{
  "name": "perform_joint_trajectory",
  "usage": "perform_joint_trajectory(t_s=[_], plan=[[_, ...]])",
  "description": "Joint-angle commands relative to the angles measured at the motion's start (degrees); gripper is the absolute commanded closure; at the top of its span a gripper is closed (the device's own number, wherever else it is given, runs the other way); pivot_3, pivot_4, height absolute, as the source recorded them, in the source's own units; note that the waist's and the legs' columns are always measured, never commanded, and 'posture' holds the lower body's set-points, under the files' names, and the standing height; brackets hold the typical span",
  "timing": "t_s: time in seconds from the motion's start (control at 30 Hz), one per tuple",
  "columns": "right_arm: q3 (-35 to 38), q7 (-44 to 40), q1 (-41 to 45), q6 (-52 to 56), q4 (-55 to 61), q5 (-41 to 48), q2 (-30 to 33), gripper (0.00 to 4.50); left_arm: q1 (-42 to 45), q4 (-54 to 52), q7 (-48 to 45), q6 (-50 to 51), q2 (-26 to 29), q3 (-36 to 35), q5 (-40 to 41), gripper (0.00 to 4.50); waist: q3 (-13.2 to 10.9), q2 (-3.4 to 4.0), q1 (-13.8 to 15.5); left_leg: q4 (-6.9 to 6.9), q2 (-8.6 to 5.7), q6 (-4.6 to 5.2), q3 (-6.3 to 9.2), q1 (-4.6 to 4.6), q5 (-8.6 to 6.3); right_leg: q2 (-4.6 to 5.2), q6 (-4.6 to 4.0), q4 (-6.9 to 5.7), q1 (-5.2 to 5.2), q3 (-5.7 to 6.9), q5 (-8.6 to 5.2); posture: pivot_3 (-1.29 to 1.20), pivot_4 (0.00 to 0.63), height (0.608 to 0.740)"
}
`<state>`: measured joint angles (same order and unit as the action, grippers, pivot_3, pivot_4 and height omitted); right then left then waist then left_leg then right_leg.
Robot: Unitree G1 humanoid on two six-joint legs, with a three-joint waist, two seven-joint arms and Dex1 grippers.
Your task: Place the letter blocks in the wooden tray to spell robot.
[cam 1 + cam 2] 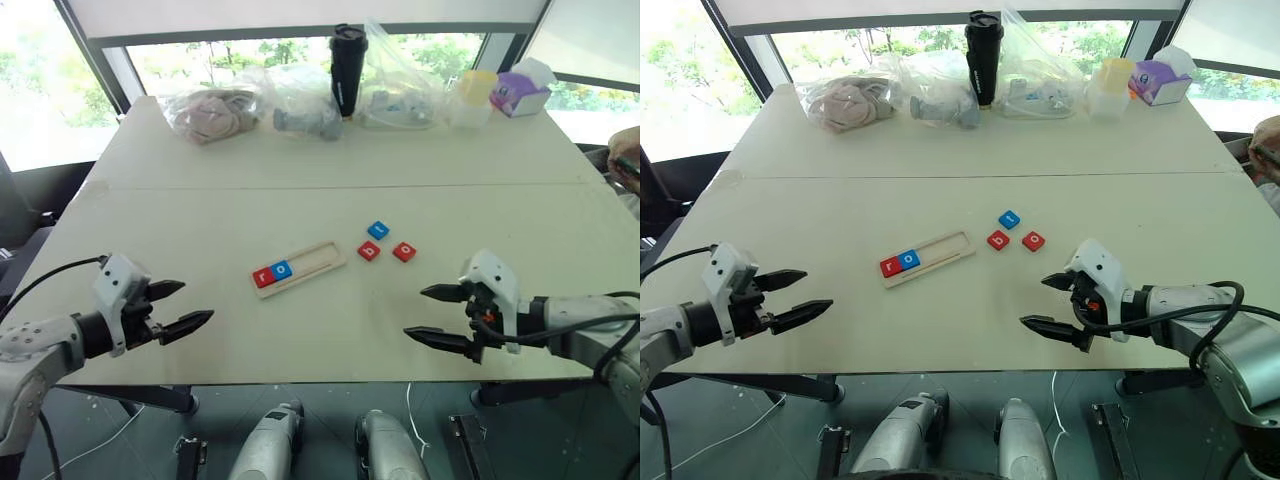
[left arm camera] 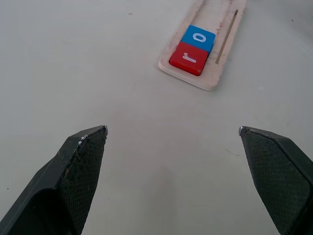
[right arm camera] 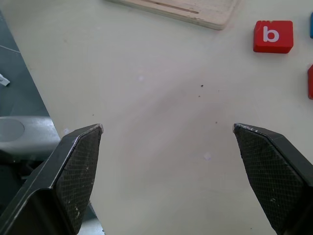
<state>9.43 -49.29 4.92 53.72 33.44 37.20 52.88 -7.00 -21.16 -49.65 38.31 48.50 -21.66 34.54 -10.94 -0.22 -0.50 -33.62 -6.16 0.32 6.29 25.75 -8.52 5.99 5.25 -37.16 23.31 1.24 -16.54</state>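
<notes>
The wooden tray lies at an angle in the middle of the table. A red "r" block and a blue "o" block sit side by side at its left end. To the tray's right, three loose blocks rest on the table: a blue one, a red "b" and a red "o". My left gripper hovers open near the front left edge, well short of the tray. On the front right my right gripper is open too, below the loose blocks, holding nothing.
Along the far edge stand plastic bags, a black tumbler, a yellow-lidded container and a purple tissue box. A person's hand shows at the right edge. A seam crosses the table.
</notes>
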Motion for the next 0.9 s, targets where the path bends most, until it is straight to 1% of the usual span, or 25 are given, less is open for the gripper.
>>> perform_joint_trajectory(t_s=[0.03, 0.27, 0.4, 0.57, 0.63, 0.67, 0.77, 0.9], plan=[[0.1, 0.4, 0.9, -1.1, 0.7, 0.2, 0.0, 0.08, 0.2, -1.6, 0.0, -1.0, 0.7, -1.4, -0.1, 0.0, 0.0, 0.0, 0.0, 0.0, 0.0, 0.0, 0.0, 0.0, 0.0, 0.0, 0.0, 0.0, 0.0, 0.0, 0.0, 0.0, 0.15, 0.74], [0.5, 1.0, 0.6, -0.9, 0.8, 0.7, 0.3, 0.08, 1.4, -1.1, -0.1, -1.1, 0.9, -1.2, -0.3, 0.0, 0.0, 0.0, 0.0, 0.0, 0.0, 0.0, 0.0, 0.0, 0.0, 0.0, 0.0, 0.0, 0.0, 0.0, 0.0, 0.0, 0.15, 0.74], [1.3, 2.7, 1.7, 1.2, 0.2, 2.0, -0.6, 0.08, 1.9, 0.0, -0.1, -2.8, 2.3, 0.5, -3.3, 0.0, 0.0, 0.0, 0.0, 0.0, 0.0, 0.0, 0.0, -0.01, 0.0, 0.0, 0.0, 0.0, 0.0, 0.0, 0.0, 0.0, 0.15, 0.74], [0.6, 4.4, 3.9, 1.5, -0.6, 1.9, -0.8, 0.08, 5.1, 2.1, 0.1, -4.4, 4.3, 2.7, -7.1, 0.0, 0.0, 0.0, 0.1, -0.01, 0.0, 0.0, -0.01, -0.02, 0.0, 0.0, -0.02, -0.01, 0.0, 0.0, 0.01, 0.0, 0.15, 0.74], [-0.1, 4.6, 5.8, 2.2, -1.0, 2.0, -0.4, 0.08, 7.6, 3.2, 0.2, -4.5, 6.1, 4.7, -9.3, 0.0, 0.0, -0.01, 0.1, -0.01, -0.01, 0.0, -0.01, -0.02, 0.0, 0.0, -0.02, 0.0, 0.04, 0.0, 0.01, 0.0, 0.15, 0.74], [-0.5, 5.5, 7.9, 4.1, -1.3, 2.4, -0.2, 0.08, 9.5, 3.7, -1.0, -4.8, 7.8, 6.5, -10.5, 0.0, 0.0, -0.01, 0.1, -0.01, -0.01, 0.0, -0.01, -0.01, 0.0, 0.0, -0.02, 0.0, 0.04, 0.0, 0.01, 0.0, 0.15, 0.74], [-0.5, 8.0, 13.3, 8.9, -1.2, 5.0, -1.3, 0.08, 17.0, 5.7, -4.7, -4.0, 10.9, 10.8, -10.8, 0.0, 0.0, 0.0, 0.1, -0.02, 0.0, 0.0, -0.01, -0.01, 0.0, -0.02, -0.04, -0.03, 0.09, 0.0, 0.03, 0.0, 0.15, 0.74], [-3.5, 12.0, 15.2, 9.9, 2.2, 4.9, -4.5, 0.08, 26.1, 10.0, -8.2, -3.0, 9.8, 18.0, -11.5, 0.0, 0.0, 0.0, 0.1, 0.03, -0.01, 0.0, 0.0, 0.0, 0.0, -0.03, -0.01, 0.02, 0.11, 0.02, 0.04, 0.0, 0.15, 0.74]])
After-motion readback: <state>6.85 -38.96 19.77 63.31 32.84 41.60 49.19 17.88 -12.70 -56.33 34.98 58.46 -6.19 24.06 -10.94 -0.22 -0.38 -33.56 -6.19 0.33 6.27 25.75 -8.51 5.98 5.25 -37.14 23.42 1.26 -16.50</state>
